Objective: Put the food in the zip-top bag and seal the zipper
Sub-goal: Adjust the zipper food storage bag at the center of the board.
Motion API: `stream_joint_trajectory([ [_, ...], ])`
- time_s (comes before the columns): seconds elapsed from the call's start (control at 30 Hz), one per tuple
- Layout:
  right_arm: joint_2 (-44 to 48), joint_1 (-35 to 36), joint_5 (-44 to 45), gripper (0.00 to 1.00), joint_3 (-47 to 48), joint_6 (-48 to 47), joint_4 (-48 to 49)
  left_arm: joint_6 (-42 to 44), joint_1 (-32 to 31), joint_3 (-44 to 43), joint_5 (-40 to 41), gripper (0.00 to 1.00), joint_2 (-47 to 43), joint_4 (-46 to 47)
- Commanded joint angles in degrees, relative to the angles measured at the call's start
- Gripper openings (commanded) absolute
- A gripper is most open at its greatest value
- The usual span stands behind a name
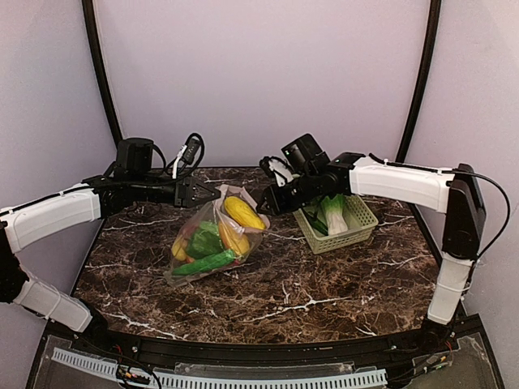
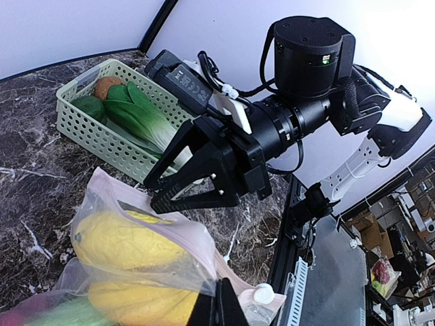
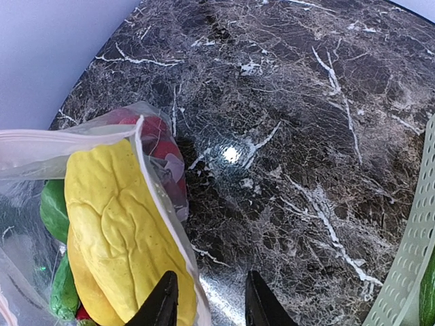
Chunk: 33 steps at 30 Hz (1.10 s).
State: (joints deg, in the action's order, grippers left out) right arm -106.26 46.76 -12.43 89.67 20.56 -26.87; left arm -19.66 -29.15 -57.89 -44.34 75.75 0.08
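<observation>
The zip-top bag [image 1: 212, 241] lies tilted on the table. Inside it are yellow corn [image 1: 242, 212], a green pepper [image 1: 203, 241], a cucumber [image 1: 204, 262] and red food [image 3: 158, 139]. My left gripper [image 1: 212, 194] is shut on the bag's upper mouth edge, pinching the pink zipper [image 2: 239, 278] close to its white slider [image 2: 264, 293]. My right gripper [image 1: 261, 209] is at the bag's right side with its jaws partly open. The zipper [image 3: 158, 207] runs down between them beside the left finger [image 3: 163, 302], and bare table shows in the gap. Bok choy [image 1: 332, 212] lies in the basket.
The pale green lattice basket [image 1: 357, 229] stands right of the bag and also holds a brown piece [image 2: 106, 85] and a dark green piece [image 2: 88, 106]. The dark marble table [image 1: 308, 284] is ringed by purple walls. The right arm [image 2: 306, 102] reaches close in front of the left wrist.
</observation>
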Motion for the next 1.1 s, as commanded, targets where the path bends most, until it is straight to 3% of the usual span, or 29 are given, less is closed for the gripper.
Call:
stream_joint_trajectory([
  [0.0,-1.9,-0.7,-2.4,0.31,1.3,0.4,1.7,1.0,-0.1,-1.2,-1.0,0.01,-1.2,1.7],
  [0.27,-2.7,-1.7,-6.8,0.21,1.2,0.7,3.5,1.0,-0.1,-1.2,-0.9,0.01,-1.1,1.6],
  [0.4,-1.7,-1.7,-9.9,0.0,1.2,1.3,4.7,1.0,-0.1,-1.2,-0.9,0.01,-1.0,1.6],
  [0.77,12.9,-1.2,-12.9,0.0,-1.3,5.7,7.8,6.0,1.6,-5.6,6.1,0.01,-2.7,-8.1],
  [1.03,16.9,0.8,-10.2,0.0,-1.8,8.0,7.0,-0.7,1.7,-10.0,0.8,0.02,0.5,-5.8],
  [1.07,17.2,1.1,-8.6,0.0,-2.2,9.2,7.3,-0.9,1.7,-10.5,0.3,0.09,0.9,-5.9],
])
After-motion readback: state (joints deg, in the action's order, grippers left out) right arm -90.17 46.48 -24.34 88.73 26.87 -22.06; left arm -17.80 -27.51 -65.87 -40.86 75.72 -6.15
